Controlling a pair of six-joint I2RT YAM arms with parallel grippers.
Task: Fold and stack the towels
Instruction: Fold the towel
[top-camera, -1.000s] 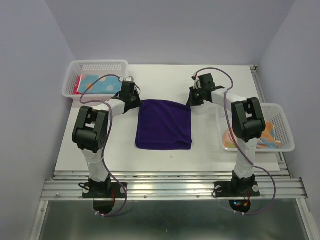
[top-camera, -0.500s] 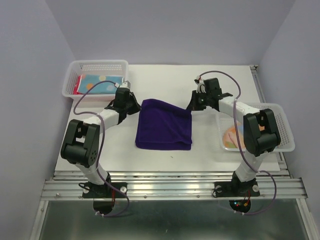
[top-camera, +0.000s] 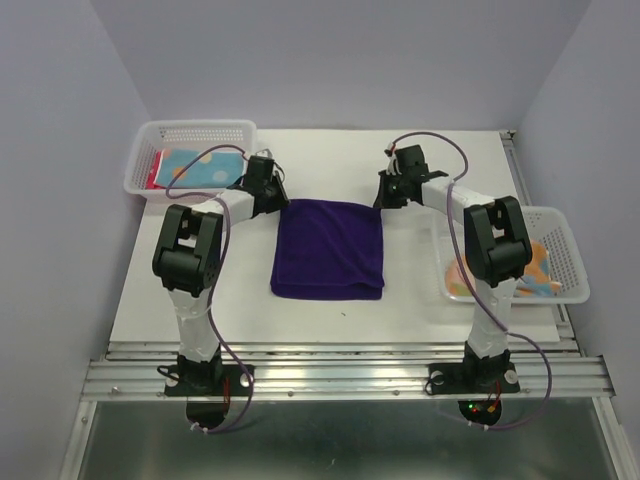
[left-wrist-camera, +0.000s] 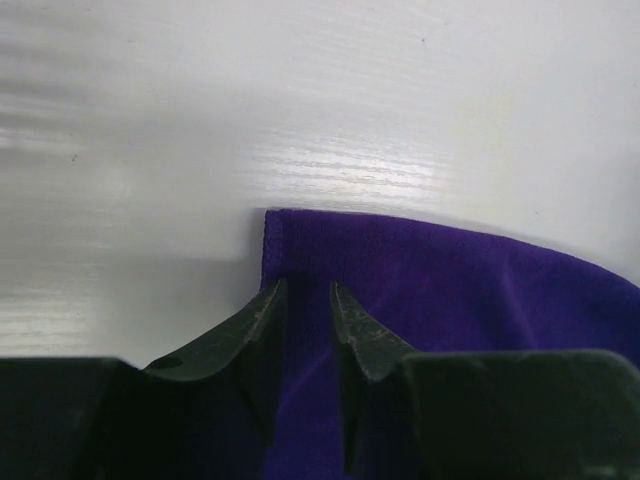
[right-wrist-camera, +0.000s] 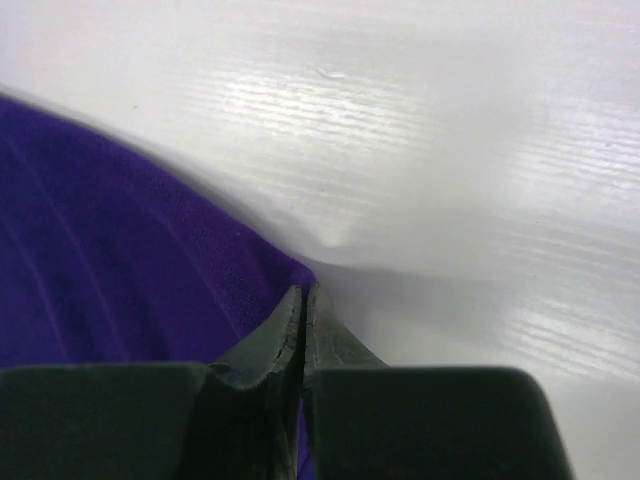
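Observation:
A dark purple towel lies folded flat in the middle of the white table. My left gripper is at its far left corner; in the left wrist view its jaws stand a little apart, open, over the purple cloth. My right gripper is at the far right corner. There the right wrist view shows it shut on the edge of the purple cloth, which rises slightly off the table. A light blue dotted towel and a pink one lie in the left basket.
A white mesh basket stands at the back left of the table. Another white mesh basket at the right edge holds an orange patterned towel. The table's near edge meets a metal rail.
Both grippers stayed at the towel's far corners. The left jaws, shut a moment ago, have parted; the right stays shut on its corner.

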